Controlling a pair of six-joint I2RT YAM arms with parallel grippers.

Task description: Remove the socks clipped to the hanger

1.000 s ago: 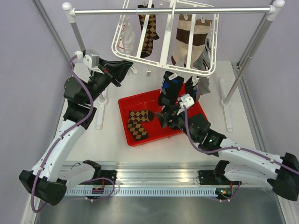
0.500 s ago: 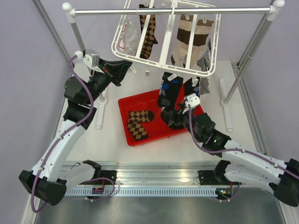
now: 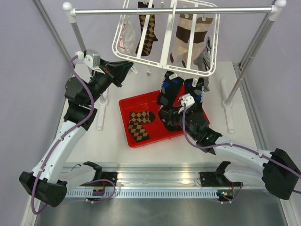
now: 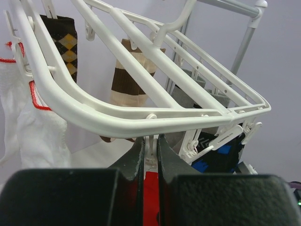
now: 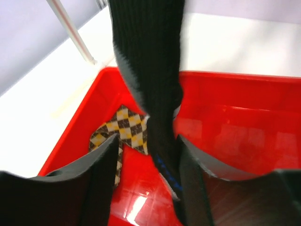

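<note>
- Straddling the black sock (image 5: pixel 150 70), the right gripper (image 5: pixel 146 137) is seen part-open; a gap is left beside one finger, so no firm hold is shown.
- That sock is hung from the hanger (image 4: pixel 94 117), over the red tray (image 5: pixel 225 94).
- The left gripper (image 4: pixel 150 141) is closed on a white clip (image 4: pixel 150 160) under the hanger's rim.

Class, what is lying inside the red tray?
In the red tray, a brown-and-yellow checked sock lies flat on the left. A black sock hangs down into it, inside the open right tool. What lies beneath the right arm and behind that sock cannot be seen.
</note>
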